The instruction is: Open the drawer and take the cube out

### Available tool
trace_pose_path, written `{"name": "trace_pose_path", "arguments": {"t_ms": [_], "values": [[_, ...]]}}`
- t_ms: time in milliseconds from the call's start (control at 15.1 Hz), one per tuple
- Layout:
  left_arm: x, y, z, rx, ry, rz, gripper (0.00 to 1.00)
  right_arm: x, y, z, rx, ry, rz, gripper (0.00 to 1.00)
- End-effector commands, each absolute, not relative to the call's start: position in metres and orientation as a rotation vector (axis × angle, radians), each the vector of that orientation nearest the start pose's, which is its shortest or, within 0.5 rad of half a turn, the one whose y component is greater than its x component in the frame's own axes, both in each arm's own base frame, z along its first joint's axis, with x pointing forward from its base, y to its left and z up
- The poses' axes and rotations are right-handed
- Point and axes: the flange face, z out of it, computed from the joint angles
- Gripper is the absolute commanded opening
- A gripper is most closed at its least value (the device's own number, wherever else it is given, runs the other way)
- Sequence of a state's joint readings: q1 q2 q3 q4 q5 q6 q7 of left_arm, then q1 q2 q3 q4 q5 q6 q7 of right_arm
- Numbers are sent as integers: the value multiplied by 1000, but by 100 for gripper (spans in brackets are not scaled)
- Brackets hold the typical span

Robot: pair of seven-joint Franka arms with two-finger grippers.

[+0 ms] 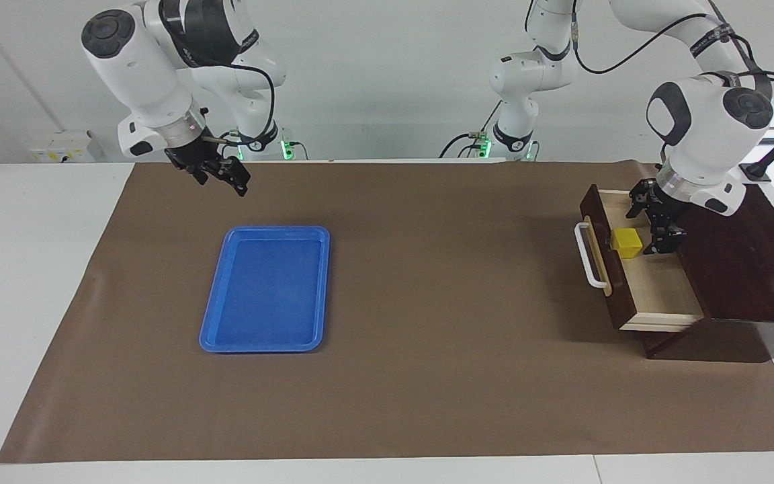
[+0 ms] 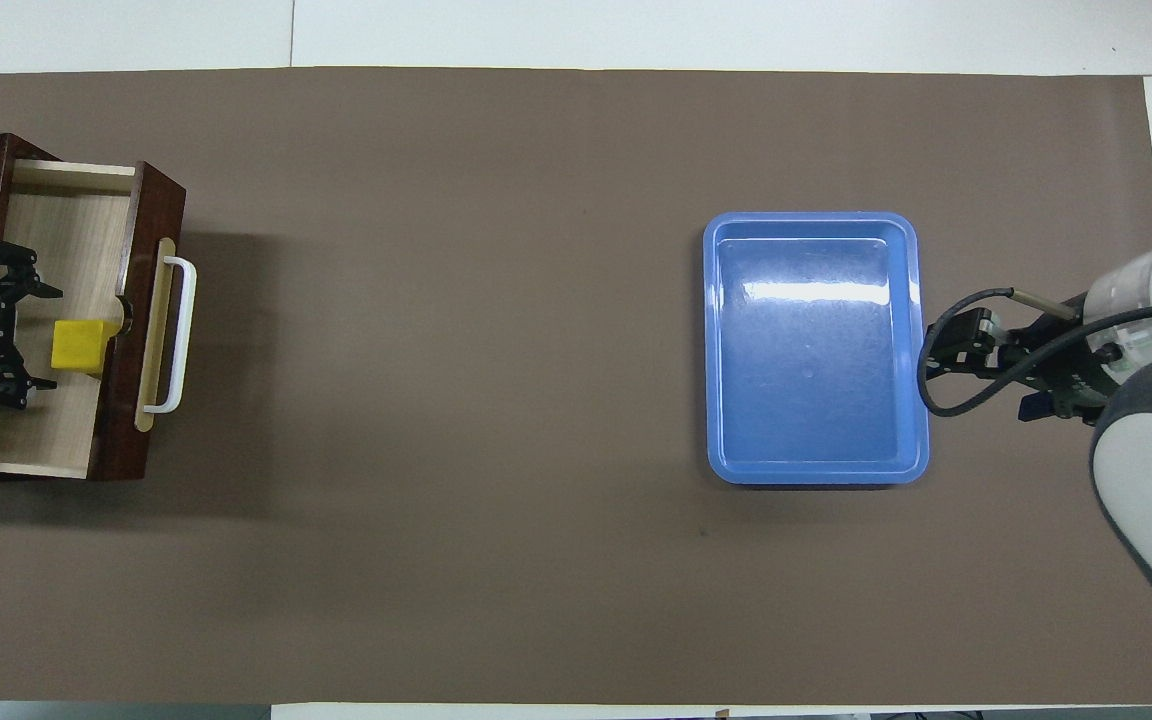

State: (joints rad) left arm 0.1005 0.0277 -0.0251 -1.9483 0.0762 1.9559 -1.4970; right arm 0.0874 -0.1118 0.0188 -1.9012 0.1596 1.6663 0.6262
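Two white robot arms are at work over a table with a brown paper mat (image 1: 427,376). At the left arm's end of the table, the dark brown wooden drawer with a white bar handle (image 1: 605,259) (image 2: 141,330) is pulled out of its dark brown wooden cabinet (image 1: 743,269), and its pale wood inside shows. The small bright yellow cube (image 1: 627,242) (image 2: 77,346) sits on the drawer floor, right up against the inside of the drawer front. The left gripper (image 1: 652,225) (image 2: 21,340) is coming down over the cube in the open drawer, with its fingers spread apart and nothing in them. The flat blue plastic tray (image 1: 216,316) (image 2: 911,330) lies on the mat toward the right arm's end. The right gripper (image 1: 216,176) (image 2: 976,365) is up in the air over the mat just beside the tray, with its fingers spread too, holding nothing.
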Motion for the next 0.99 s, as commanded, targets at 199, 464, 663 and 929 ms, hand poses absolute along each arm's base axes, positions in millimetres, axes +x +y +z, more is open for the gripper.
{"name": "trace_pose_path", "arguments": {"t_ms": [199,464,663,929], "values": [[553,48,452,-2199,-2180,-48,100,523,138,495,-2686,1233,365,100],[550,49,446,-2200,-2173,-40,100,521,199,467,-2534,1449,464,100],[550,49,444,-2200,-2173,-38,100,524,217,453,-2455,1524,492,100],[549,50,444,-2202,-2174,-43,92,522,234,445,-2348,1592,538,100]]}}
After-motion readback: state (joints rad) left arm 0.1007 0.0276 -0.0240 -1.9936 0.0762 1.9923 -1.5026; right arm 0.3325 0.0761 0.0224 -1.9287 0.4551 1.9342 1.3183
